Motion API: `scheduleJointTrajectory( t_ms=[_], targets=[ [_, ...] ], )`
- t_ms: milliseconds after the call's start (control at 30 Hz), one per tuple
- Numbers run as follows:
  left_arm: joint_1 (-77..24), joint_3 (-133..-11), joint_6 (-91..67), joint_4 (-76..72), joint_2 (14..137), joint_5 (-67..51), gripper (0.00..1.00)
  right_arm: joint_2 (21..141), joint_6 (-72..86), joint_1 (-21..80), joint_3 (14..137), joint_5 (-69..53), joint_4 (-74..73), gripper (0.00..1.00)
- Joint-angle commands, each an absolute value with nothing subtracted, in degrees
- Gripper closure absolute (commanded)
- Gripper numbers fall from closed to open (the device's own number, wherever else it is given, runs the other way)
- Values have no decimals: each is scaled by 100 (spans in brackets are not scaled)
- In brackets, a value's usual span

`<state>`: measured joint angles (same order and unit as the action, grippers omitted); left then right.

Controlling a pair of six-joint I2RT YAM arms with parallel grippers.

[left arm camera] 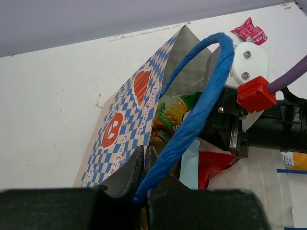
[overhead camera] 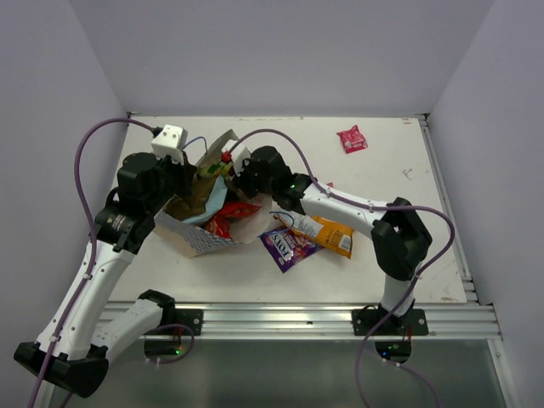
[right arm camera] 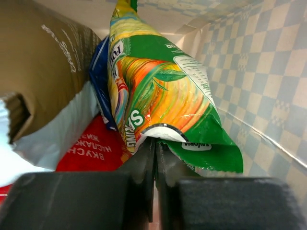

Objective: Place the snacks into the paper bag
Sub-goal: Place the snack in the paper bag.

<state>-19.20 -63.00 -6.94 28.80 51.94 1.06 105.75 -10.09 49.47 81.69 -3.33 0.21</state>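
The checkered paper bag [overhead camera: 197, 240] [left arm camera: 125, 125] stands upright, mouth facing up. My left gripper [overhead camera: 198, 170] [left arm camera: 144, 160] is shut on the bag's upper rim, where the blue cord handle [left arm camera: 201, 96] comes out. My right gripper [overhead camera: 225, 181] [right arm camera: 156, 143] reaches inside the bag [right arm camera: 261, 62] and is shut on the bottom seal of a yellow-green snack pack [right arm camera: 158, 86] [left arm camera: 173, 111]. A red bag [right arm camera: 91, 148] [left arm camera: 213, 165] and a light-blue bag [right arm camera: 53, 129] lie inside beside it. On the table outside are a purple pack [overhead camera: 287, 246] and an orange chip bag [overhead camera: 333, 235].
A small pink pack [overhead camera: 352, 138] [left arm camera: 249, 31] lies alone at the far right of the table. An aluminium rail [overhead camera: 289, 319] runs along the near edge. Purple cables [overhead camera: 85, 170] arc over both arms. The right wrist's camera mount [left arm camera: 249, 67] hangs over the bag's mouth.
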Motion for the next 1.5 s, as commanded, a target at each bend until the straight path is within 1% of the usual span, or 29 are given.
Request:
scheduleJointTrajectory(
  t_ms=[0,100,133,200,233,333,433,533,633,1100,1200,1233,1267,1300,1367,1400,1467],
  targets=[
    [-1925,-6398,-817,2707,5133,26,100,10275,-642,4931,8534,-642,185,88],
    [-1916,-6416,-791,2733,5115,53,100,10012,-633,4931,8508,-370,141,60],
    [-1916,-6425,-782,2742,5107,61,100,9802,-633,4931,8412,-334,141,47],
    [-1916,-6425,-773,2742,5098,79,100,9599,-737,4931,8315,-360,141,39],
    [-1916,-6416,-773,2742,5098,79,100,9476,-790,4922,8314,-404,19,31],
    [-1916,-6407,-782,2716,5141,35,100,9431,-905,4913,8507,-658,-420,25],
    [-1916,-6407,-800,2690,5159,35,100,9483,-897,4887,8578,-703,-553,24],
    [-1916,-6425,-800,2698,5150,26,100,9580,-853,4860,8570,-362,-606,24],
    [-1916,-6434,-782,2725,5124,44,100,9641,-791,4808,8587,-299,-659,24],
    [-1916,-6407,-782,2751,5124,44,100,10889,-870,4720,9588,-975,-1265,24],
    [-1916,-6416,-782,2769,5124,44,100,11127,-896,4720,9808,-1107,-1353,35],
    [-1916,-6407,-782,2769,5115,53,100,11153,-896,4720,9861,-1186,-1380,42],
    [-1916,-6407,-774,2769,5115,61,100,11153,-905,4720,9861,-1204,-1371,62],
    [-1916,-6407,-773,2769,5115,70,100,11110,-888,4711,9853,-1213,-1345,75],
    [-1916,-6407,-773,2777,5098,79,100,10970,-905,4720,9713,-1125,-1205,94],
    [-1916,-6407,-773,2769,5106,79,100,10786,-905,4720,9634,-1021,-1117,100],
    [-1916,-6398,-782,2760,5115,70,100,10582,-949,4729,9422,-748,-906,100]
  ],
)
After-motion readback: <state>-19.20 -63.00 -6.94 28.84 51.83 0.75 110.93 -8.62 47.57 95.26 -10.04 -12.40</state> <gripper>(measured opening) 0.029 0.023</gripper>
